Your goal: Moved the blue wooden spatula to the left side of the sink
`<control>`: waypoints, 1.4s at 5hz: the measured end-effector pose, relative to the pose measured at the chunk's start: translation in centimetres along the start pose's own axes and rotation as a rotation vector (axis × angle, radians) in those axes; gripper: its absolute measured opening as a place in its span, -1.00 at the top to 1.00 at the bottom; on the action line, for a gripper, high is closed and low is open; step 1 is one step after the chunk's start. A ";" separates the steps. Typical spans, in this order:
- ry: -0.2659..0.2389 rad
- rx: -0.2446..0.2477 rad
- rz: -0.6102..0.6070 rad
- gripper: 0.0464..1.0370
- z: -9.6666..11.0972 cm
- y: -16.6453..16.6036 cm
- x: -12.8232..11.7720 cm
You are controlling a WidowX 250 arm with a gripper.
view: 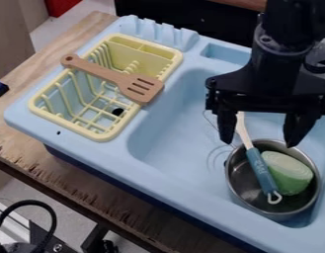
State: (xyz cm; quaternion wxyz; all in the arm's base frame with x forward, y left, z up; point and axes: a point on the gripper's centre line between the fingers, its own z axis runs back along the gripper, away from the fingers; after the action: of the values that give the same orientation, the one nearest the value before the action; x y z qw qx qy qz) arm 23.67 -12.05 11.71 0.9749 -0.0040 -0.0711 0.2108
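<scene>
In the camera view, the black gripper [259,142] hangs down from the upper right of the frame over the light blue toy sink [168,146]. Its fingers stand wide apart, with nothing gripped between them. Below them, at the lower right of the frame, a metal pot [277,214] sits in the basin.

The blue wooden spatula [261,170] lies slantwise in the pot. Its blue handle points down inside, ending in a pale loop near the pot's lower wall, while its bare wooden part leans out over the upper rim and runs up between the two fingers as seen from the camera. How high the fingertips are above the rim cannot be told. Just beside the blue handle, on its right in the frame, a rounded green piece [290,173] with a paler top rests in the same pot.

At the upper left of the frame, a pale yellow dish rack [102,134] is set on the sink. A brown slotted turner [115,76] lies across it, its round handle end at the rack's left rim and its slotted blade at the right rim. The sink rests on a wooden worktop [82,175] with a splintered front edge, and a black cable [51,215] curves at the lower left.
</scene>
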 end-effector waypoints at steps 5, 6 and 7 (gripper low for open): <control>0.017 0.008 0.254 -0.93 -3.9 0.6 0.0; 0.026 -0.008 0.275 -0.93 -4.0 0.6 0.2; 0.027 -0.020 0.289 -0.93 -4.2 0.5 0.4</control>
State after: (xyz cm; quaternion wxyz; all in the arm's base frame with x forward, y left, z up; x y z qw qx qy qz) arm 24.44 -11.38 7.57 0.9352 -0.0266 -0.0587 0.3481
